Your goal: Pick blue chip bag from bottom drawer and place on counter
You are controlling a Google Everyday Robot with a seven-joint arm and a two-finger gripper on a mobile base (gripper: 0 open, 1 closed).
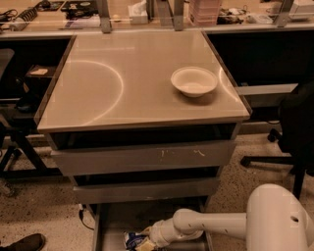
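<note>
The blue chip bag (132,239) is being lifted in the open bottom drawer (110,226), at the bottom edge of the camera view. My white arm reaches in from the right, and my gripper (146,241) is at the bag's right side, holding it. The counter (122,78) is the glossy beige top above the drawers, with curved light reflections on it.
A white bowl (194,81) sits on the counter's right side. Two closed grey drawers (142,157) are above the open one. A cluttered workbench (147,14) runs along the back. An office chair (294,127) stands to the right, a shoe (22,242) at bottom left.
</note>
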